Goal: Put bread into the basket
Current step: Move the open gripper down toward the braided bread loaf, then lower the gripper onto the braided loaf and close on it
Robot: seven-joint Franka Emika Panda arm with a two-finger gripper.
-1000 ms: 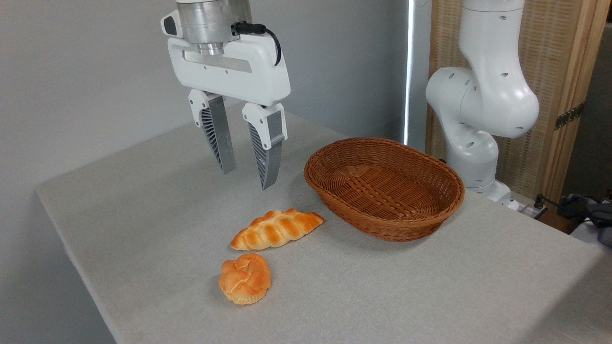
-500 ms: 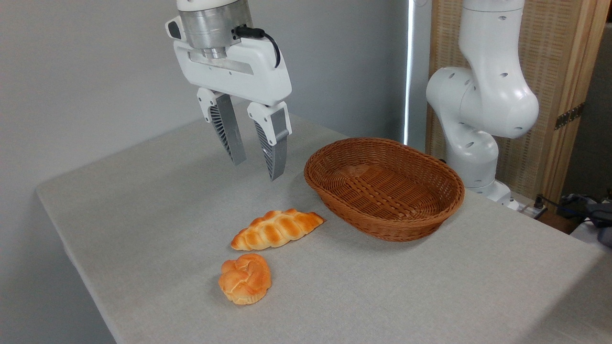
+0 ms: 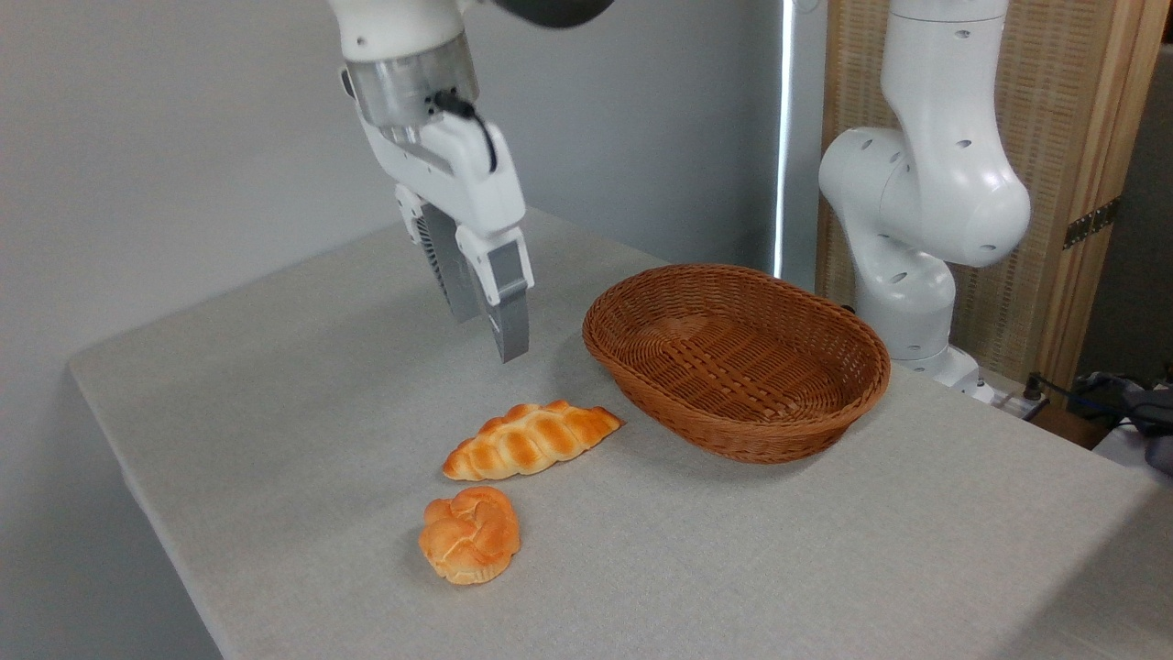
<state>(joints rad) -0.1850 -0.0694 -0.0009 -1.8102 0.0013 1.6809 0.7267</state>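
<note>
claw [image 3: 490, 335] above bread [image 3: 531, 440], basket [image 3: 733, 362] beside

1. A robot lab or test room: white jointed robot arm [image 3: 916, 183] mounted beside a grey cloth-covered table [image 3: 733, 550]
2. Plain grey wall [image 3: 165, 137], loose black cables [image 3: 1081, 390] at right

above bread [image 3: 531, 440]: open | right: basket [image 3: 733, 431] wall near its tip | front: bun [image 3: 470, 533] close | left: bare table [image 3: 275, 412]

Braided golden bread [image 3: 532, 440] lies flat just beside empty oval wicker basket [image 3: 736, 357].
</note>
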